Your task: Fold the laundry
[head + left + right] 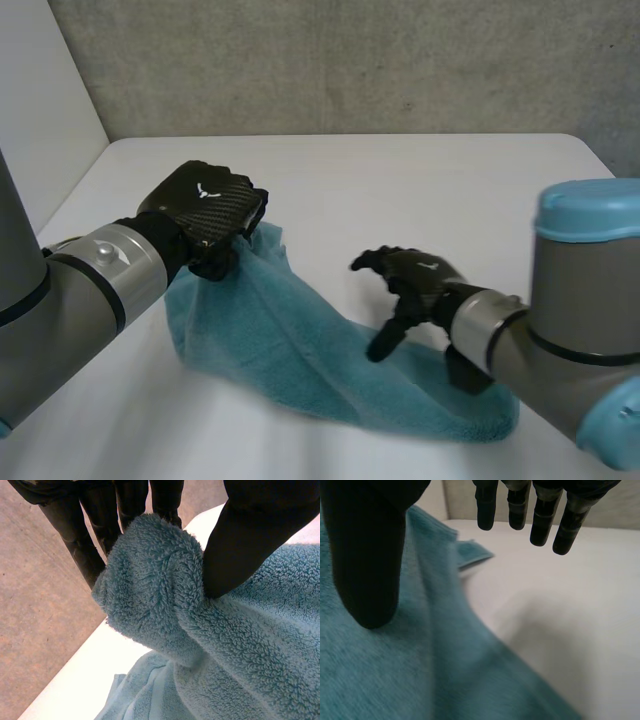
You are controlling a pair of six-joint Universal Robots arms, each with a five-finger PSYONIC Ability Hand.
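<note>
Fold barely begun, towel (300, 350) unfolded.
It lies rumpled on the table (400, 180); left hand (205, 205) pinches its 10 o'clock end, raised; right hand (415, 280) hovers over the 4 o'clock end, fingers (542, 520) loose, gripping nothing. Every fold looks left to do.

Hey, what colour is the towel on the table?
The towel is plain teal-blue terry, no pattern; the left wrist view shows it best.
</note>
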